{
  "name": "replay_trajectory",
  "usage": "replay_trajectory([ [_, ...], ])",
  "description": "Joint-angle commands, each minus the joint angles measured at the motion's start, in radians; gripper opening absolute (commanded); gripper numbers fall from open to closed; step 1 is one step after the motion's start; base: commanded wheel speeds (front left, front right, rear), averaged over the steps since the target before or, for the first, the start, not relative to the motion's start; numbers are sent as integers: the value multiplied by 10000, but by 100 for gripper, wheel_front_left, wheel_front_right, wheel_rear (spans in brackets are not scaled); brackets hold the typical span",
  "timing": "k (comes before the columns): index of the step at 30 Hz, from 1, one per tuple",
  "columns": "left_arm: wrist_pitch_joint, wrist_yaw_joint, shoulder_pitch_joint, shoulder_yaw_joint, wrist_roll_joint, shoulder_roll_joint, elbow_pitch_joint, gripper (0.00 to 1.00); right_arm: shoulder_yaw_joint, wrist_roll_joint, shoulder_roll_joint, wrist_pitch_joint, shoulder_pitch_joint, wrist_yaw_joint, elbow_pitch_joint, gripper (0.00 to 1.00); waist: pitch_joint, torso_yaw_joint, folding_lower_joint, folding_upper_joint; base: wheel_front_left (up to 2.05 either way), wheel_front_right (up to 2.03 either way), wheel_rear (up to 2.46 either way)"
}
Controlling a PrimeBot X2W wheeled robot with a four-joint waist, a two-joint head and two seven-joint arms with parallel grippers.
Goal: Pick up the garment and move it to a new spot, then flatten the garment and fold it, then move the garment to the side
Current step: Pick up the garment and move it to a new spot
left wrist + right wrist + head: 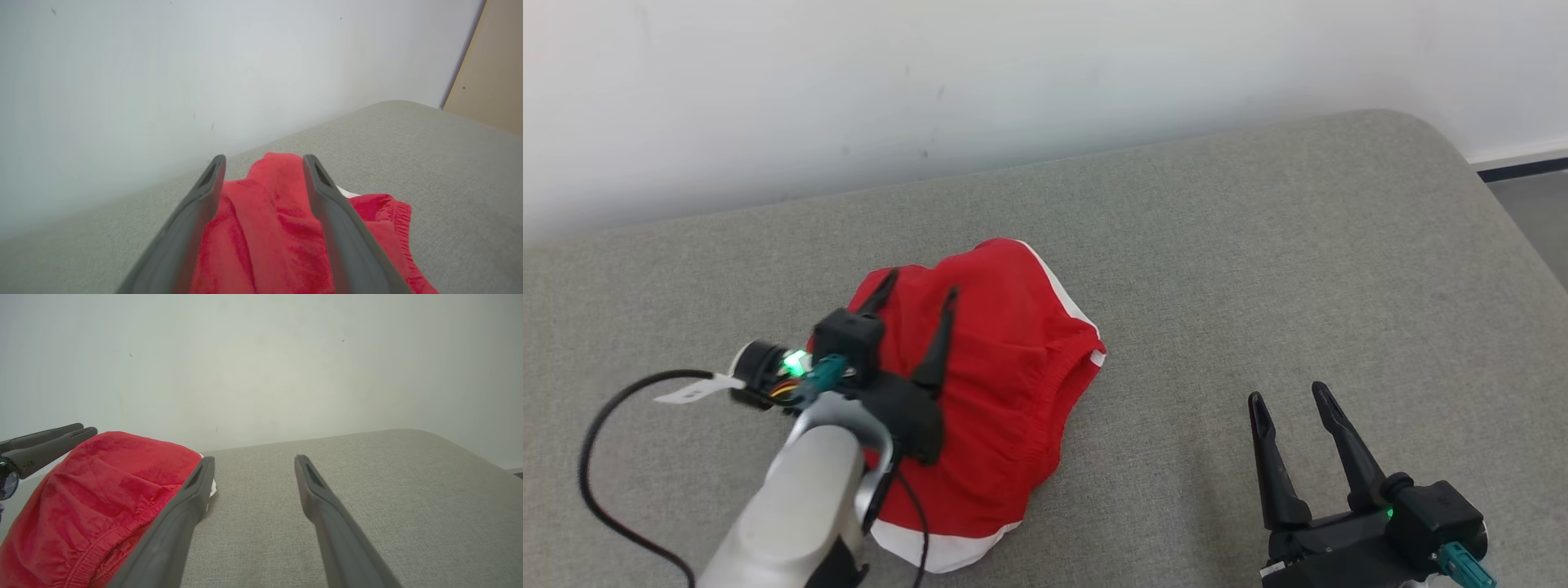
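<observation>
crumpled red fabric shorts with white trim [1005, 343] lie on grey woven cushion [1258, 245]. left gripper [919, 286] spread above them, grasping nothing. right gripper [1287, 394] spread, empty, near right.

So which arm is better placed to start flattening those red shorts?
Probably the left. The left gripper hangs open right over the crumpled red shorts. The right gripper, also open, sits off to the side over bare grey cushion.
</observation>
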Motion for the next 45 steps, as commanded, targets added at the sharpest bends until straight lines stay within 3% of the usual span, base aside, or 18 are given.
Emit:
replay_trajectory([
  [1, -58, -35, -84, -166, 95, -73, -353, 100, -13, 61, -23, -5, 29, 4, 8, 100, 14, -9, -1, 0, 0, 0, 0],
  [6, -62, -196, -100, -1163, 637, -215, -1192, 100, 45, 80, 39, -5, -50, 4, 18, 100, 120, -150, -1, 0, 0, 0, 0],
  [11, 733, -504, -3, -2545, 916, -255, -808, 100, 119, 107, 111, -5, -185, 4, 50, 100, 276, -458, -1, 0, 0, 0, 0],
  [18, 2313, 118, -335, -3611, 414, -277, -37, 100, 155, 187, 209, -5, -315, 4, 70, 100, 485, -981, -1, 0, 0, 0, 0],
  [23, 2632, 745, -789, -4381, 828, -282, 702, 100, 66, 202, 273, -5, -332, 4, 33, 100, 598, -1251, -1, 0, 0, 0, 0],
  [24, 2548, 849, -889, -4530, 1020, -286, 845, 91, 51, 209, 285, -5, -334, 4, 19, 100, 615, -1270, -1, 0, 0, 0, 0],
  [26, 2445, 971, -958, -4715, 1182, -280, 1103, 3, 30, 215, 304, -5, -332, 4, 14, 100, 639, -1290, -1, 0, 0, 0, 0],
  [33, 2602, 1065, -1178, -5147, 1086, -276, 1696, 0, 26, 274, 344, -5, -324, 4, 4, 100, 658, -1228, -1, 0, 0, 0, 0],
  [45, 660, 1433, -1917, -4531, -377, -292, 218, 0, 22, 257, 209, -5, -28, 4, 86, 100, 186, -872, -1, 0, 0, 0, 0],
])
